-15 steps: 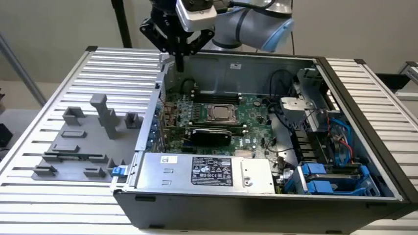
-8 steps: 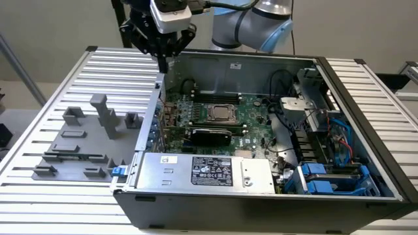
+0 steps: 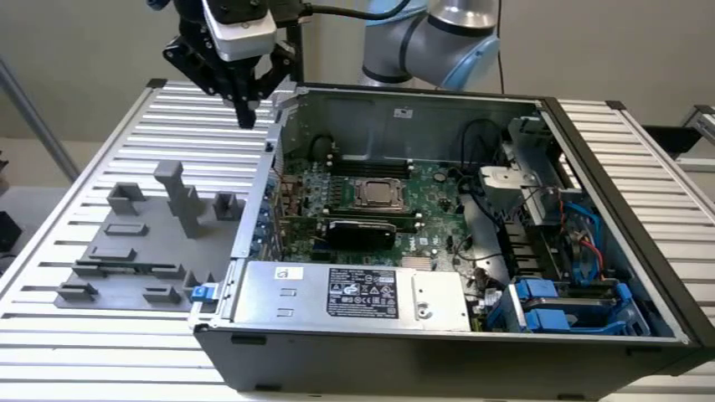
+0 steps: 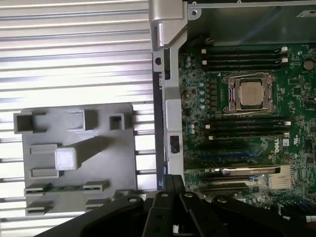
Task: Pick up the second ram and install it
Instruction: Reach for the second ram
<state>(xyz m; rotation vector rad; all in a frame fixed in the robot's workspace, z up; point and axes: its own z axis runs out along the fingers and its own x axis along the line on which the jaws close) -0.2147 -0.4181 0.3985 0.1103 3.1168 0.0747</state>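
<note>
grey fixture [image 3: 134, 249] holds 2nd ram [image 3: 126, 268], tool [image 3: 246, 120] above table [image 3: 112, 142], psu label [image 3: 363, 293] illegible.

Robot arm [image 3: 447, 33]: cut off by the upper edge of the exterior view, as is the upper part of the gripper [image 3: 244, 115]. Computer case [image 3: 447, 356]: near wall visible down to its bottom edge in the exterior view. Label [image 3: 363, 293] on the power supply [image 3: 441, 300]: print too small to read. Memory slots [image 4: 244, 126], wrist view: whether any holds a module cannot be told. Fixture plate [image 4: 74, 133]: one edge hidden behind the gripper [image 4: 173, 185], itself cropped by the picture's border; thin dark strip [image 4: 64, 187] on the plate, nature undeterminable
</note>
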